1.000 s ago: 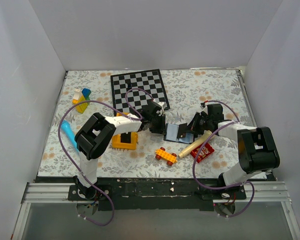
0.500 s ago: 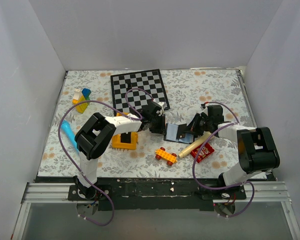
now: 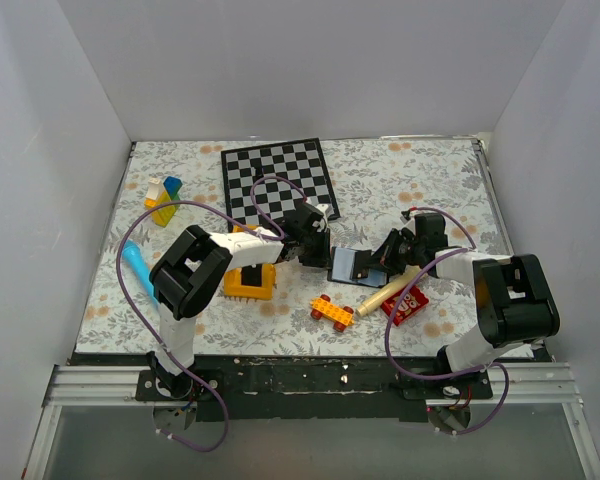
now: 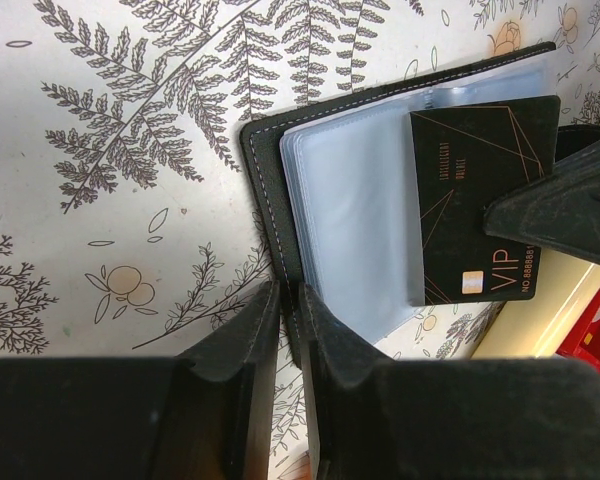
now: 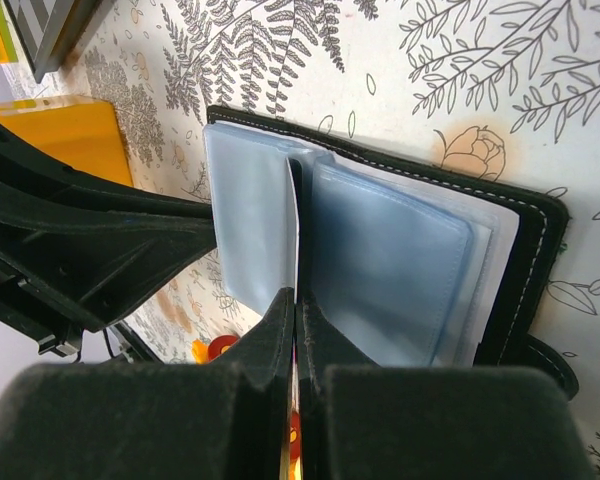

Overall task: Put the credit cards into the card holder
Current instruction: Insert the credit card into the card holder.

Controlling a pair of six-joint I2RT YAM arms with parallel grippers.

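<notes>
The card holder (image 4: 350,200) lies open on the floral table, its black stitched cover around blue-grey sleeves. My left gripper (image 4: 288,295) is shut on the edge of that cover. A black credit card (image 4: 475,190) marked VIP lies partly over the sleeves, and my right gripper (image 5: 295,300) is shut on it. In the right wrist view the card (image 5: 296,230) shows edge-on, standing between two sleeves of the card holder (image 5: 390,270). From above, the holder (image 3: 355,265) sits between the left gripper (image 3: 318,248) and the right gripper (image 3: 388,252).
A chessboard (image 3: 277,180) lies behind the holder. A yellow block (image 3: 250,282) sits by the left arm. An orange toy (image 3: 330,310), a cream cylinder (image 3: 388,290) and a red packet (image 3: 406,304) lie in front. Coloured blocks (image 3: 163,197) and a blue object (image 3: 135,265) are at the far left.
The right wrist has shifted very slightly. Both grippers keep their holds and the card holder stays where it was.
</notes>
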